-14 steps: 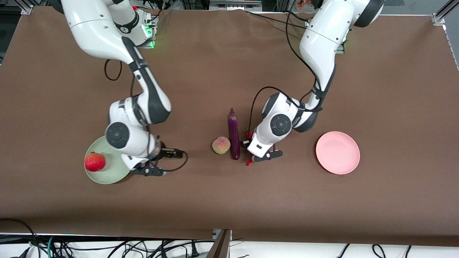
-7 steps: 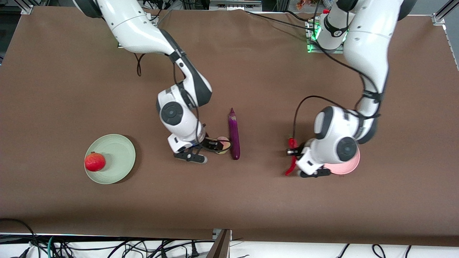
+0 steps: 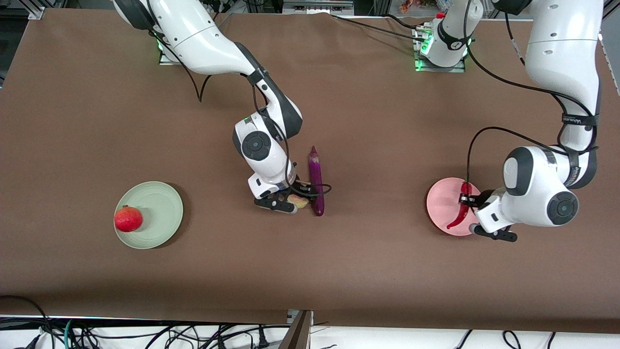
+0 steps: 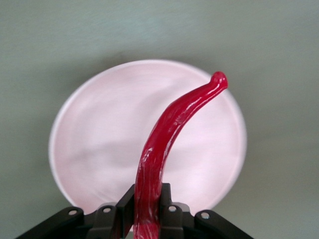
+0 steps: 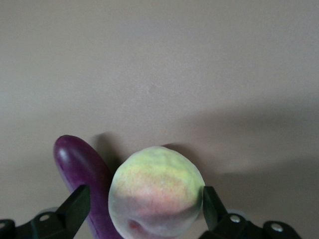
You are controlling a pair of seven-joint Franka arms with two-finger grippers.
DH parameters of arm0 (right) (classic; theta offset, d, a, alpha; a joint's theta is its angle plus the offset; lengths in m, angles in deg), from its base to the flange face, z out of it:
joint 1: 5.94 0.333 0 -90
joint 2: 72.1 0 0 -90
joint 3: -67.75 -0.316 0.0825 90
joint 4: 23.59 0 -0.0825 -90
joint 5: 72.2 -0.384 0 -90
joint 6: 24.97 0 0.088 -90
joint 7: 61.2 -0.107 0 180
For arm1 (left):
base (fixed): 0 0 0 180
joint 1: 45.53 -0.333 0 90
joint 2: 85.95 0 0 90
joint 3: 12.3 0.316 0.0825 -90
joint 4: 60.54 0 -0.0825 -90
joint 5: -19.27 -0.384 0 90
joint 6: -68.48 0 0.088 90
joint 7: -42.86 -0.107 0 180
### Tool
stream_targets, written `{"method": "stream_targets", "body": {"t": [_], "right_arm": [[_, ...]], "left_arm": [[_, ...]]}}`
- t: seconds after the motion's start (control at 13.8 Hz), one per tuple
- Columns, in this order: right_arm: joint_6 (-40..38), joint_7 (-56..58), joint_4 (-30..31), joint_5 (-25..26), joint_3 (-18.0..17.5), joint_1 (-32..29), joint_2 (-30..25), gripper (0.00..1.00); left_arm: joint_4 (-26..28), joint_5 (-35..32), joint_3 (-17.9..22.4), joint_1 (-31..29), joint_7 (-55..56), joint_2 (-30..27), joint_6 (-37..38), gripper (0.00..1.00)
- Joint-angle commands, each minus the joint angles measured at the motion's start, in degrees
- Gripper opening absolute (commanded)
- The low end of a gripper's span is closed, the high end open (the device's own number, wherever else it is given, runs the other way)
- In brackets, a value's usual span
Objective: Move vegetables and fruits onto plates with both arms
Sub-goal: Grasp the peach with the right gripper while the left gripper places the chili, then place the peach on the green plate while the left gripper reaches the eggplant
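My left gripper (image 3: pixel 466 199) (image 4: pixel 149 205) is shut on the thick end of the curved red chili pepper (image 3: pixel 459 216) (image 4: pixel 169 134), which hangs over the pale pink plate (image 3: pixel 441 206) (image 4: pixel 99 144). My right gripper (image 3: pixel 293 196) (image 5: pixel 142 204) is open and low, one finger on each side of the yellow-green peach (image 3: pixel 299 201) (image 5: pixel 157 191). The peach rests on the table against the long purple eggplant (image 3: pixel 316 179) (image 5: pixel 79 164); one finger stands over the eggplant's end. The red pomegranate-like fruit (image 3: pixel 128 219) lies on the mint green plate (image 3: pixel 162 211) toward the right arm's end.
The brown table cover (image 3: pixel 387 271) stretches bare between the two plates, nearer to the front camera than the eggplant. Black cables (image 3: pixel 145 334) hang below the table's front edge.
The right arm swung from the green plate to the peach and lowered its open fingers around it. The left arm carried the chili from beside the eggplant to over the pink plate.
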Motion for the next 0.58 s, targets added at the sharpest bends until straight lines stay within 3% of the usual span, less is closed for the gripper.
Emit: {"method": "stream_targets", "body": {"t": [0.0, 0.15, 0.29, 0.36, 0.44, 0.51], "right_arm": [[1.8, -0.6, 0.0, -0.5, 0.5, 0.6, 0.7, 1.0], [2.1, -0.7, 0.1, -0.5, 0.5, 0.6, 1.2, 0.96], [2.0, -0.1, 0.0, -0.4, 0.7, 0.5, 1.0, 0.45], [1.7, -0.1, 0.0, -0.2, 0.9, 0.6, 0.7, 0.31], [1.2, 0.1, 0.0, -0.1, 1.1, 0.5, 0.5, 0.29], [-0.6, 0.6, 0.0, -0.1, 1.3, -0.1, -0.7, 0.29]], "left_arm": [[4.0, -1.2, -0.7, -0.9, -3.0, -1.6, -4.1, 0.0], [3.8, -1.1, -0.7, -0.9, -2.9, -0.9, -4.3, 0.0], [3.5, -1.1, -0.8, -0.7, -2.7, -0.4, -4.3, 0.0], [3.3, -1.1, -0.8, -0.6, -2.3, -0.3, -4.3, 0.0], [3.2, -1.1, -0.7, -0.3, -2.2, -0.2, -4.4, 0.11], [3.1, -1.1, -0.7, -0.2, -2.2, 0.2, -4.4, 0.14]]}}
